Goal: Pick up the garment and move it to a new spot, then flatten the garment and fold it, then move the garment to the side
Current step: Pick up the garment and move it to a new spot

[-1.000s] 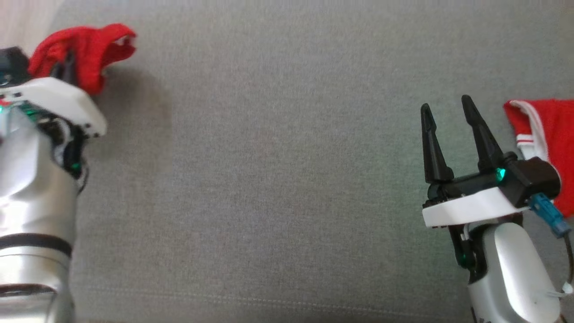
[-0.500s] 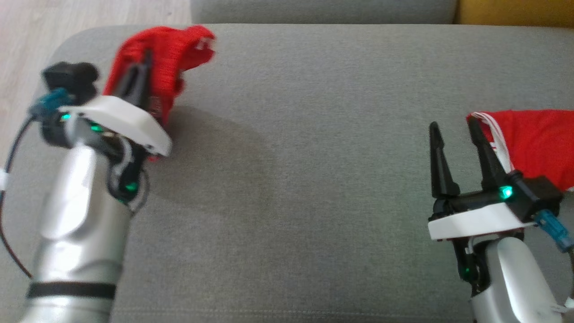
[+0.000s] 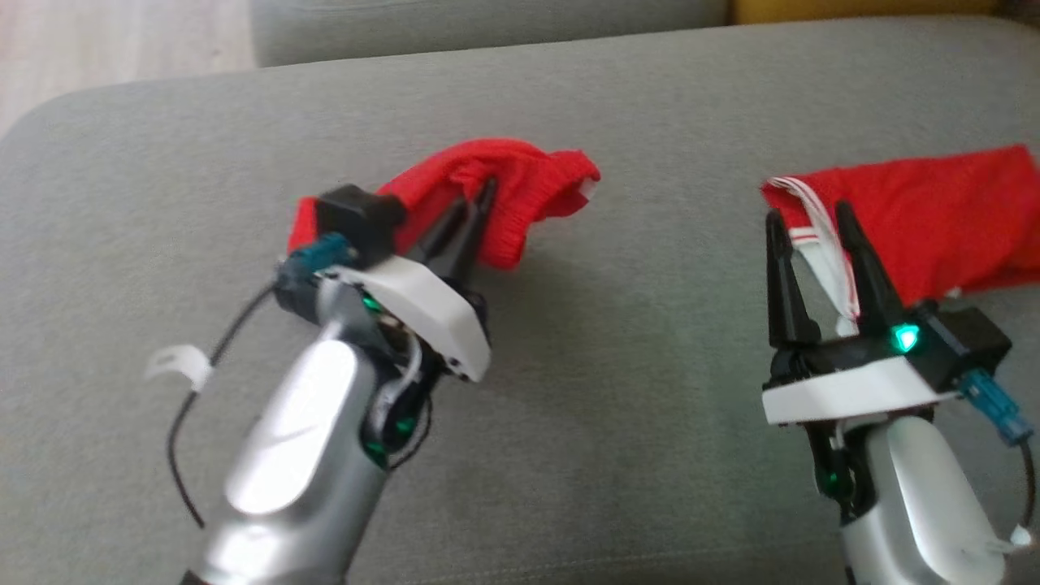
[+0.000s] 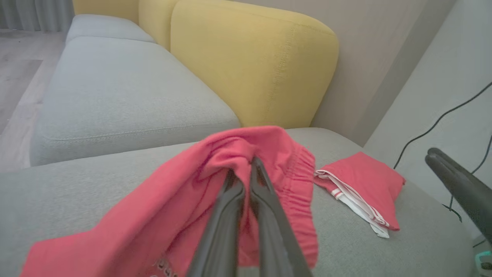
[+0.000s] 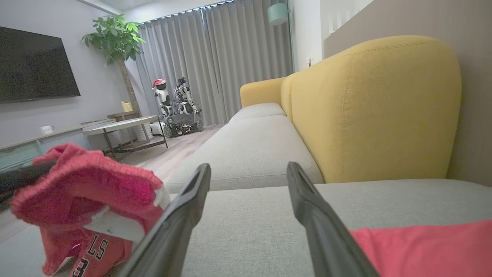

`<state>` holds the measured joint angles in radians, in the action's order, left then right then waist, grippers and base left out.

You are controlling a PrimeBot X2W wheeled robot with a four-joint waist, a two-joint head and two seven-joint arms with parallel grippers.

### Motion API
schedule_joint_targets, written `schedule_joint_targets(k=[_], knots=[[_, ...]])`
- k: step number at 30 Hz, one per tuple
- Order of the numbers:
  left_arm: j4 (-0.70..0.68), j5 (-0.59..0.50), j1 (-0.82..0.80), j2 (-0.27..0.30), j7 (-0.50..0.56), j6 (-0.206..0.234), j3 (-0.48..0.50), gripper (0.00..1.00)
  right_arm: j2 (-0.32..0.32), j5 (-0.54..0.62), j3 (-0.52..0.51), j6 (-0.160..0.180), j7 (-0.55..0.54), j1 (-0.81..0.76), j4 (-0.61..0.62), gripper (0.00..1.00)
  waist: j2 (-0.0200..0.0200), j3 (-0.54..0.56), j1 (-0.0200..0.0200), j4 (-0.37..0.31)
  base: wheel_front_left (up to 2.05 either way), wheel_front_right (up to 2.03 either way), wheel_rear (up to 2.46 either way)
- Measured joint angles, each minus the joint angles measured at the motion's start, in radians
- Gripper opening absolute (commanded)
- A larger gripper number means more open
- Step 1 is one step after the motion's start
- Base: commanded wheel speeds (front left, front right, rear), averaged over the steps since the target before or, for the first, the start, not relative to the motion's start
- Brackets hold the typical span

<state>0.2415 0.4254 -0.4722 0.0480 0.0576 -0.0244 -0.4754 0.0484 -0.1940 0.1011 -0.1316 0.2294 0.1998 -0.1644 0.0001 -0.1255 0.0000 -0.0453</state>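
**Grey seat cushion (image 3: 634,366): red garment (image 3: 532,188) clamped in left gripper (image 3: 486,188)**

Head view. Found left gripper with both fingers pressed together on a bunched fold of the red garment, over the middle of the seat cushion, somewhat toward its far edge. Cloth draped over the fingertips, shadow beneath. Found right gripper (image 3: 808,213) with fingers spread and nothing between them, near the right edge. Second red garment (image 3: 942,215) lying flat by that edge, white striped trim toward the fingertips; contact not determinable.

Left wrist view. Confirmed left gripper (image 4: 243,168) closed tight on gathered fabric of the red garment (image 4: 173,200), elastic hem hanging to the right. Second red garment (image 4: 365,181) well apart, by the right edge. Yellow backrest (image 4: 250,65) behind the far edge.

Right wrist view. Confirmed right gripper (image 5: 248,166) wide apart and empty, pointing toward the far edge. Red garment (image 5: 88,184) hanging at the left, printed letters and a numeral showing; contact with the cushion not determinable. Part of second red garment (image 5: 423,246) just beside the right-hand finger.
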Motion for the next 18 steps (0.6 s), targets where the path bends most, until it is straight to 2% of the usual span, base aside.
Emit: schedule_joint_targets(k=[3, 4, 5, 6, 12, 18], knots=[[0.044, 0.017, 0.0, -0.001, -0.039, 0.038, -0.059, 0.0, 0.0, -0.009, 0.014, 0.0, 0.001, 0.021, -0.004, 1.0, 0.0, -0.006, 0.0, -0.035, 0.0, 0.0, 0.0], [0.063, 0.016, -0.001, -0.002, -0.058, 0.054, -0.078, 0.19, 0.0, -0.012, 0.019, 0.0, 0.004, 0.021, -0.007, 1.0, 0.0, -0.007, 0.0, -0.047, 0.0, 0.0, 0.0], [0.084, 0.014, -0.002, -0.002, -0.078, 0.071, -0.095, 0.64, 0.0, -0.016, 0.025, 0.0, 0.008, 0.021, -0.011, 1.0, 0.0, -0.008, 0.0, -0.058, 0.0, 0.0, 0.0], [0.106, 0.008, -0.003, -0.002, -0.091, 0.082, -0.106, 1.0, 0.0, -0.017, 0.03, 0.0, 0.009, 0.021, -0.014, 1.0, 0.0, -0.01, 0.0, -0.069, 0.0, 0.0, 0.0], [0.192, 0.026, -0.043, -0.003, -0.155, 0.105, -0.12, 1.0, 0.0, -0.026, 0.054, 0.0, 0.01, 0.018, -0.032, 1.0, 0.0, -0.011, 0.0, -0.104, 0.0, 0.0, 0.0], [0.204, 0.071, -0.058, 0.03, -0.228, 0.114, -0.034, 1.0, 0.0, -0.026, 0.076, 0.0, 0.018, 0.012, -0.044, 1.0, 0.0, 0.012, 0.0, -0.081, 0.0, 0.0, 0.0]])
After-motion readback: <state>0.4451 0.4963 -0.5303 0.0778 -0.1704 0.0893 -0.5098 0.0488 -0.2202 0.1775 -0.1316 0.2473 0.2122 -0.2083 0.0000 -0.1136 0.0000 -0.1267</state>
